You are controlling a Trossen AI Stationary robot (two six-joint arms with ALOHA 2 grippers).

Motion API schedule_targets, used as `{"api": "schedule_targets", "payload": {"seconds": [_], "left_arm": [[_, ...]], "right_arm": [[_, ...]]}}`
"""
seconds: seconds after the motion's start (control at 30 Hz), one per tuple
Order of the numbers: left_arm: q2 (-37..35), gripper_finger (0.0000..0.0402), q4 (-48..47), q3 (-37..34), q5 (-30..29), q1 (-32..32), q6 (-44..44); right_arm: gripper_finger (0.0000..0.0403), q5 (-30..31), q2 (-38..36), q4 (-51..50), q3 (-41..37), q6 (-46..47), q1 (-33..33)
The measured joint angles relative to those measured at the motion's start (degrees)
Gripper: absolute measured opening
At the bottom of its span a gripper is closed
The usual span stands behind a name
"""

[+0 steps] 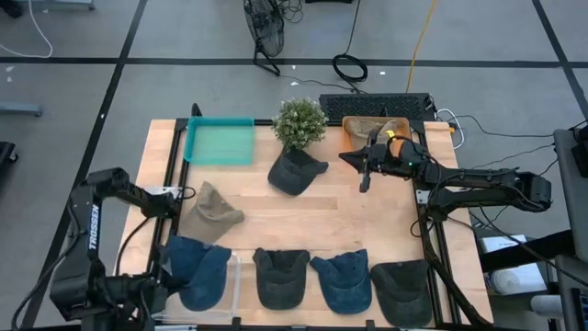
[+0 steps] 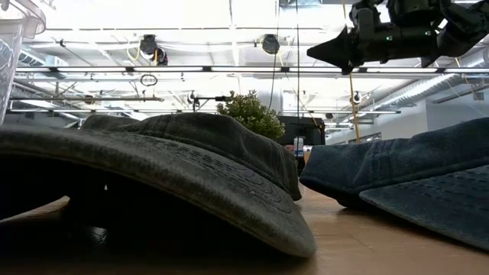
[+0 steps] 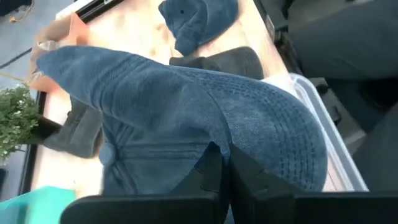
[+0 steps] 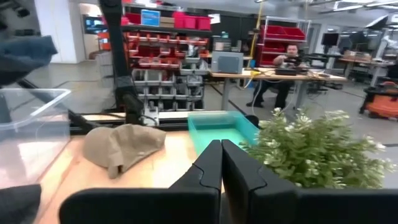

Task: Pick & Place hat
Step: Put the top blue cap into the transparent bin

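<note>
The left gripper [image 3: 225, 163], at the near left corner of the table, is closed on the brim of a blue hat [image 3: 205, 106] just above the clear bin [image 3: 323, 118], while the closed right gripper [image 1: 366, 172] waits far away, empty.

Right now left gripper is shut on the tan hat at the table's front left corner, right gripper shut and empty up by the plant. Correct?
Not quite: the left gripper is shut on a blue hat, as the left wrist view shows. The tan hat lies free on the table, seen in the high view. The rest holds: the right gripper is shut and empty near the plant.
</note>
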Motion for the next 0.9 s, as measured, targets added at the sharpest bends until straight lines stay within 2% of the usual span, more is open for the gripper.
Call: {"api": "schedule_targets", "payload": {"seconds": [0.2,0.6,0.77,0.9], "left_arm": [[0.0,0.0017,-0.1,-2.7,0.5,1.2,-5.0],[0.0,0.0024,1.0,-5.0,9.5,1.6,-12.5],[0.0,0.0025,1.4,-5.0,14.0,1.7,-11.7],[0.0,0.0026,1.4,-5.0,14.8,1.7,-11.5]], "right_arm": [[0.0000,-0.2,0.0,0.4,0.0,2.8,0.0],[0.0000,-0.3,0.0,-1.8,0.0,3.2,0.0],[0.0000,-0.3,0.0,-2.0,0.0,3.3,0.0],[0.0000,-0.3,0.0,-2.0,0.0,3.5,0.0]]}}
